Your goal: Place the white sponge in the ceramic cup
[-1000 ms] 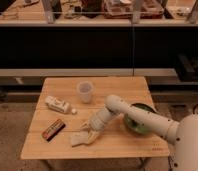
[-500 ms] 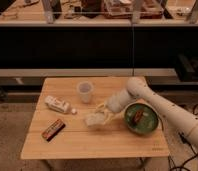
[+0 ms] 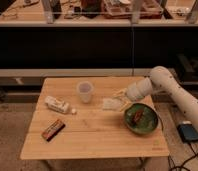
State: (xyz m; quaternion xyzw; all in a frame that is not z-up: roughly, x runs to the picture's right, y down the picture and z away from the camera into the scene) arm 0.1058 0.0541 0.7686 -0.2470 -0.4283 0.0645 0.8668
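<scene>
The ceramic cup (image 3: 85, 91) is a pale tumbler standing upright at the back middle of the wooden table (image 3: 92, 140). The white sponge (image 3: 111, 104) is a small off-white pad held off the table, to the right of the cup and at about its height. My gripper (image 3: 116, 100) reaches in from the right on a white arm and is shut on the sponge. The sponge is apart from the cup, roughly a cup's width to its right.
A white bottle-like packet (image 3: 58, 105) lies at the left of the table. A dark red-brown bar (image 3: 53, 129) lies at the front left. A green bowl (image 3: 141, 119) with something brown inside sits at the right, under my arm. Shelves stand behind the table.
The gripper has lifted the sponge from the front middle of the table and carried it back and to the right, then up beside the cup. The arm has swung back.
</scene>
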